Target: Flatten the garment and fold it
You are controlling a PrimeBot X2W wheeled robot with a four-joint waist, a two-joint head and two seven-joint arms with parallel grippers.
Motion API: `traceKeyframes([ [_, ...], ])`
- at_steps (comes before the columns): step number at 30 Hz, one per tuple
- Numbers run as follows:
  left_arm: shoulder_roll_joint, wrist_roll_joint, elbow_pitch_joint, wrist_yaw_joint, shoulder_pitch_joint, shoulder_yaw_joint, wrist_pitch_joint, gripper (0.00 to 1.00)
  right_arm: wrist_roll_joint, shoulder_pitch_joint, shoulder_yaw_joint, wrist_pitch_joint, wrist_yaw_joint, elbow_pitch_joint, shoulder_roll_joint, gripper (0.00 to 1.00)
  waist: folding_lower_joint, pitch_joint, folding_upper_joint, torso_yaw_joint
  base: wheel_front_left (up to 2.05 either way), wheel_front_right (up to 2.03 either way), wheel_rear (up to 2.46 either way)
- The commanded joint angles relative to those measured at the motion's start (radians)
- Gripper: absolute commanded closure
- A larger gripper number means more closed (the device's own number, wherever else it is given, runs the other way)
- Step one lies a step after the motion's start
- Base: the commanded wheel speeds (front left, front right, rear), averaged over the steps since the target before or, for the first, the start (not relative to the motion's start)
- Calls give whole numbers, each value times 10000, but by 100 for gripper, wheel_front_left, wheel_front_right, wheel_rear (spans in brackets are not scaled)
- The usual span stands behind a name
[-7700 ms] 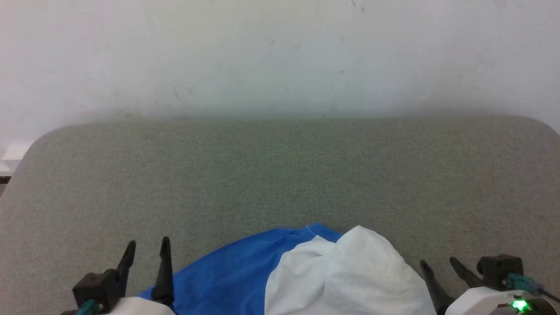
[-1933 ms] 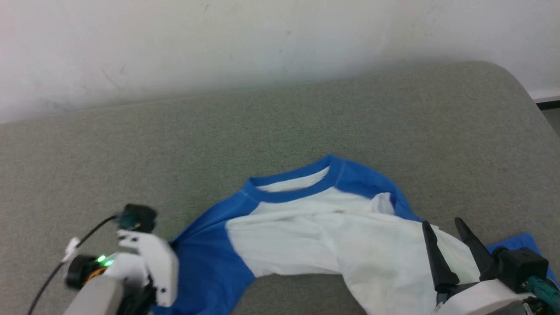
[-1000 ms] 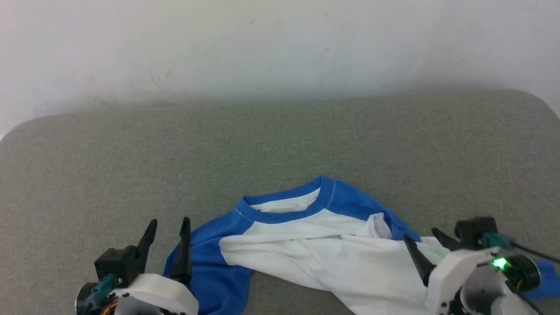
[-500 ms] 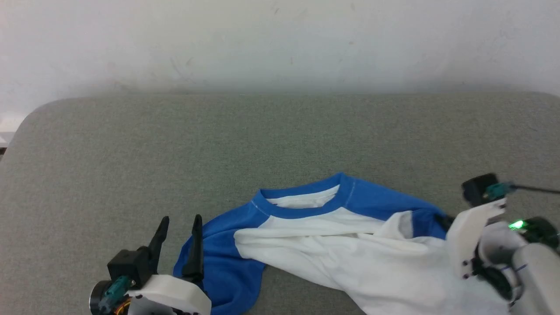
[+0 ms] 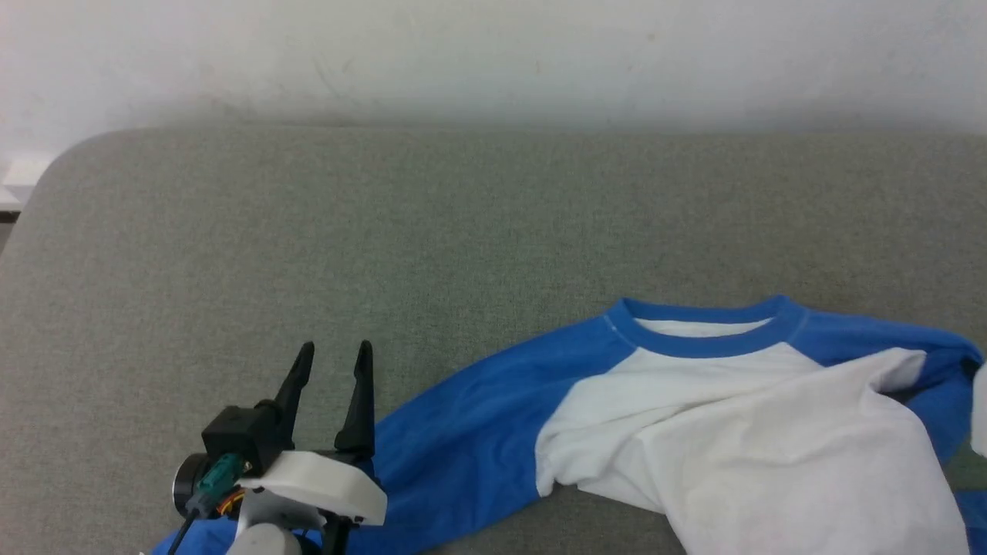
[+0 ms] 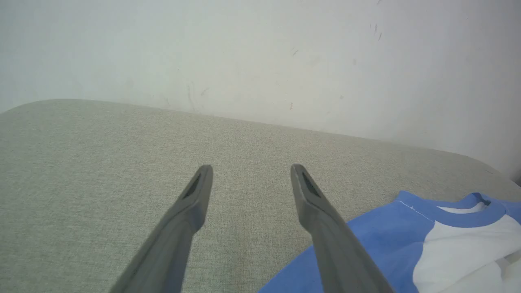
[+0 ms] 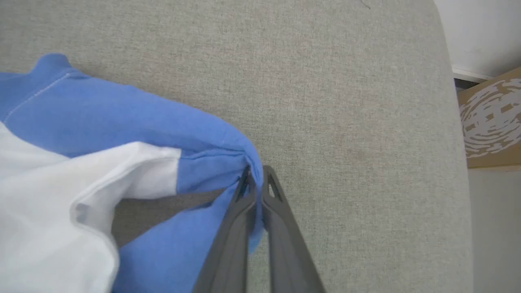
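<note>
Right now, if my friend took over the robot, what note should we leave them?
Left tool: open, holding nothing, beside the garment's stretched-out blue sleeve.
Right tool: shut, pinching the other blue sleeve at its bunched end.
Garment: lying on the grey padded surface, collar toward the wall.
Done: partly spread out.
Left: smooth the wrinkled white body, straighten the pinched sleeve, then fold. No fold is made yet.
</note>
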Motion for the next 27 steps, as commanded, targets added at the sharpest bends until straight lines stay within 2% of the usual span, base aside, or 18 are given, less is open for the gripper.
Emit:
traceKeyframes([
  [1, -24, 96, 57, -75, -205, -9, -76, 0, -42, 84, -95, -228, -9, 282, -47, 100, -1, 336, 1, 67, 0, 0, 0],
  [4, -48, 110, 178, -137, -386, -30, -106, 0, -129, 151, -514, -1132, -9, 1315, 121, 100, -1, 581, 1, 123, 0, 0, 0],
  [5, -53, 110, 217, -153, -428, -25, -117, 0, -197, 163, -619, -1489, -9, 1617, 192, 93, -1, 630, 1, 132, 0, 0, 0],
  [7, -48, 110, 306, -162, -468, 6, -138, 0, -285, 149, -791, -2231, -9, 2130, 402, 38, -1, 670, 1, 110, 0, 0, 0],
  [8, -44, 108, 344, -162, -465, 28, -148, 0, -349, 127, -866, -2666, -9, 2322, 492, 0, -1, 652, 1, 85, 0, 0, 0],
  [13, 31, 52, 506, -126, -260, 189, -183, 0, -576, 155, -1167, -4726, -9, 2796, 930, 0, -1, 257, 1, -156, 0, 0, 0],
  [18, 153, -18, 518, -27, 90, 333, -190, 0, -967, 504, -1416, -6587, -9, 2242, 1350, 0, -1, -391, 1, -435, 0, 0, 0],
  [21, 244, -59, 453, 69, 338, 397, -132, 0, -1427, 937, -1436, -7099, -9, 1436, 1798, 0, -1, -744, 1, -594, 0, 0, 0],
  [27, 443, -75, 205, 244, 743, 441, 106, 0, -2128, 2158, -1323, -7064, -9, -861, 2924, 0, -1, -1145, 1, -832, 0, 0, 0],
])
